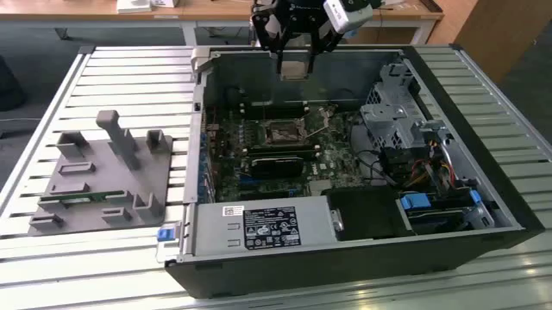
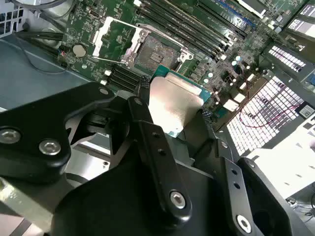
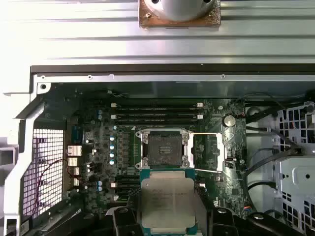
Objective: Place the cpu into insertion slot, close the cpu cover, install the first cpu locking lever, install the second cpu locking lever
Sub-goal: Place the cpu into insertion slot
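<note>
The gripper [image 2: 174, 98] was clamped on the cpu [image 2: 173, 115] by two opposite edges, holding it flat above the motherboard [image 3: 98, 147]. Faint print on its metal top was too small to read. Beyond it lay the bare insertion slot [image 3: 162, 148], its cpu cover [image 3: 212, 153] swung open beside it.

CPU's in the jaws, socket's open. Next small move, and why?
Probably bring the gripper down and centre the cpu over the insertion slot: the chip hangs high and offset from it, and the cpu cover is flipped open beside it.
</note>
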Action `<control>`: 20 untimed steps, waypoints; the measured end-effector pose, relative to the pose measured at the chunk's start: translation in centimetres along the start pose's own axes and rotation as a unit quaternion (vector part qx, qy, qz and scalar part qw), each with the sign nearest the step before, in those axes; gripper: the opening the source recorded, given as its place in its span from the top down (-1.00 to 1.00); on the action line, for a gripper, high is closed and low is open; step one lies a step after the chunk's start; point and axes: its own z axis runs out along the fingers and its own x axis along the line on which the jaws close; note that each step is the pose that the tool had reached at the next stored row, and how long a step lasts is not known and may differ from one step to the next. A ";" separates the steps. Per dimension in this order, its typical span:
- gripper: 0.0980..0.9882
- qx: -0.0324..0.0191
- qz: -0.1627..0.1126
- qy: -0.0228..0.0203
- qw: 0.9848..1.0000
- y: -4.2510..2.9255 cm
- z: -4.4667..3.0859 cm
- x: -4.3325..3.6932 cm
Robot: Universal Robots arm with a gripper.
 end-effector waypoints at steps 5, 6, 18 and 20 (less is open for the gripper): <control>0.03 0.000 0.000 0.000 1.000 0.00 0.00 0.00; 0.03 0.000 0.000 0.000 1.000 0.00 0.00 0.00; 0.03 0.000 0.015 -0.001 1.000 0.00 0.00 0.01; 0.03 0.000 0.019 -0.002 1.000 0.00 0.00 0.02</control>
